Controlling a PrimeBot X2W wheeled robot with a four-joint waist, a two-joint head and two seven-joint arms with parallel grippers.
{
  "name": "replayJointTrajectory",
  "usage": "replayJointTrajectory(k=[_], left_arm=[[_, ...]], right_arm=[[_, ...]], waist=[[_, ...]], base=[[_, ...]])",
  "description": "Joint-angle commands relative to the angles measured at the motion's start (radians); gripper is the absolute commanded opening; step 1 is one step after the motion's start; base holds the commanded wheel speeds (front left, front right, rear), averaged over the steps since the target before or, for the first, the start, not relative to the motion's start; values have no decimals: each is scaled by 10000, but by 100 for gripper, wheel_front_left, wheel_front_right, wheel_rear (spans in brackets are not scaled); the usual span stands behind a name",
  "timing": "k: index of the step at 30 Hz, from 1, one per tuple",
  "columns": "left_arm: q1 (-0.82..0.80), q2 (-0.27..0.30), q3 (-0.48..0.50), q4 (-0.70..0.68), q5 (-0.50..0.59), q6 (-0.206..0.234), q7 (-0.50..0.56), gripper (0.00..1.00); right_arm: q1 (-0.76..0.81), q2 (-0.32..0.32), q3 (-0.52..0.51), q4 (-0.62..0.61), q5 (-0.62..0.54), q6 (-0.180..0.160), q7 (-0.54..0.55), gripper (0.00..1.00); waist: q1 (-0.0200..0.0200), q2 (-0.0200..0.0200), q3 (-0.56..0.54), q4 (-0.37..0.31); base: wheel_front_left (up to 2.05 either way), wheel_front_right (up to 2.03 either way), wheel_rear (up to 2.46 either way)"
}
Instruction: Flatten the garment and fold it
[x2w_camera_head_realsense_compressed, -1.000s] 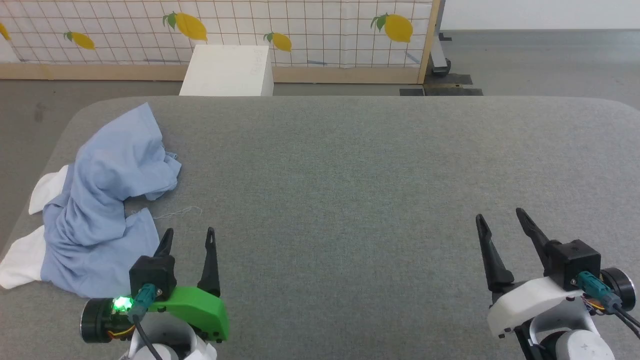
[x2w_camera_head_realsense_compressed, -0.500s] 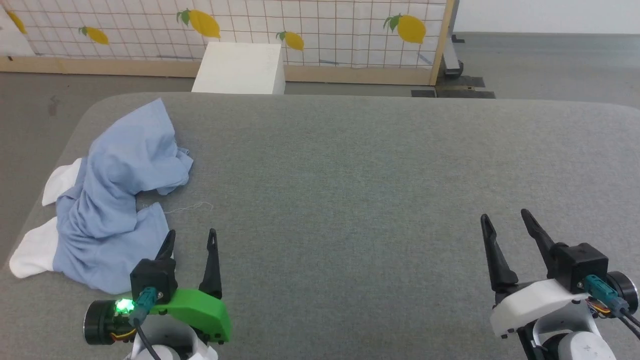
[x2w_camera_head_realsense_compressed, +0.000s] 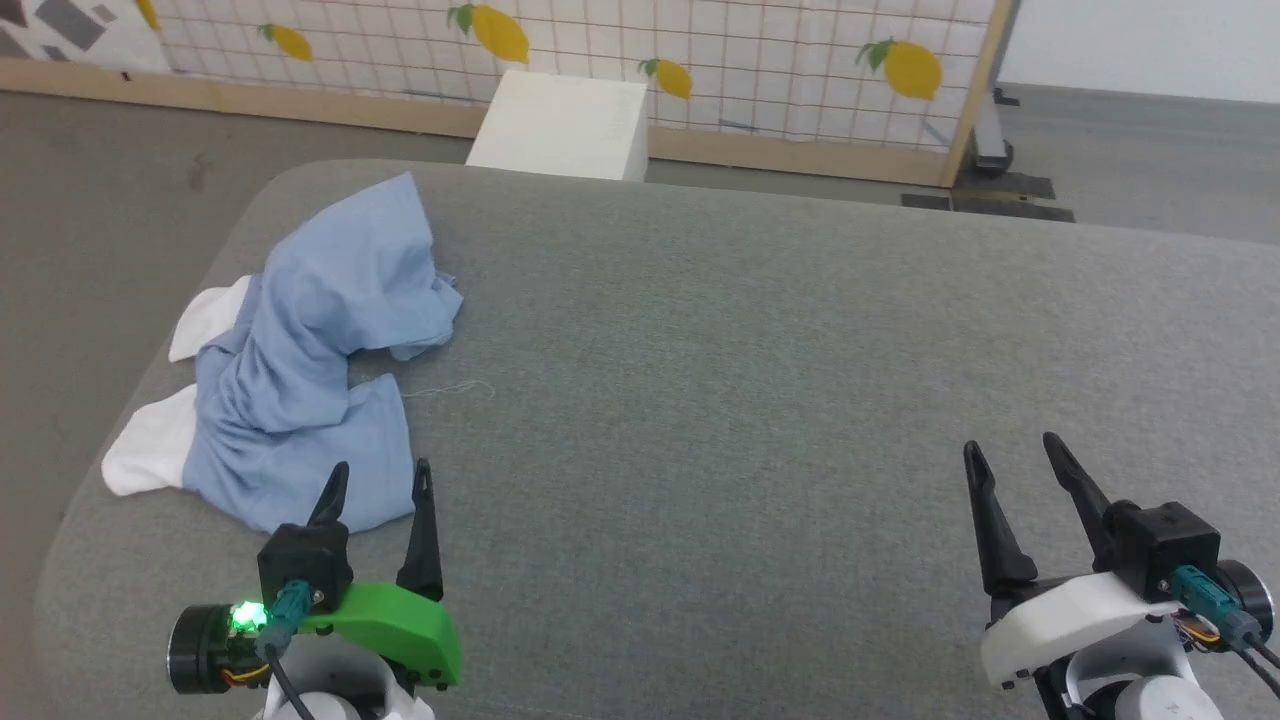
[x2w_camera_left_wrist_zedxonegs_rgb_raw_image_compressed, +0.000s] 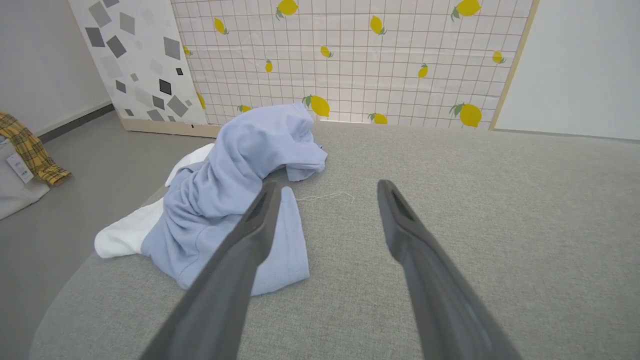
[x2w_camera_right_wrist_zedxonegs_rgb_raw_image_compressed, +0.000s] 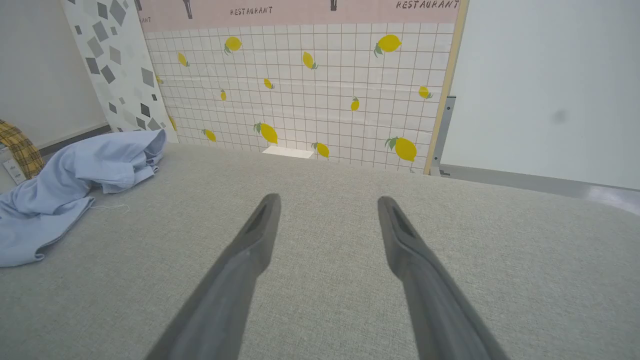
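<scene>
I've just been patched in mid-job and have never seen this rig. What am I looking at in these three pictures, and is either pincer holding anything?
This is a two-armed wheeled robot at a grey padded table. The wide picture comes from its head, looking down: the left pincer, on a green mount, is at lower left, and the right pincer, on a white mount, at lower right. The other two pictures look along each pincer's own two dark fingers. Both pincers are open and hold nothing. On the table's left side lies the garment, a crumpled light blue shirt with white sleeve ends, not yet flattened. A loose thread lies beside it. The left pincer is nearest, at the shirt's near edge.
</scene>
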Motion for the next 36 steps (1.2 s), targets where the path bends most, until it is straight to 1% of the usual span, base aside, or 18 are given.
replayJointTrajectory(k=[1,22,36], left_arm=[[-20,12,-13,66,-142,58,-108,100],[62,4,-9,304,-386,165,-545,100],[95,-4,-55,497,-494,248,-827,100]], right_arm=[[168,3,4,54,118,-5,-116,100],[268,5,40,444,442,-8,-555,100],[332,6,35,720,593,-10,-838,100]], waist=[[0,0,-13,303],[0,0,-2,1944],[0,0,60,2780]], base=[[0,0,0],[0,0,0],[0,0,0]])
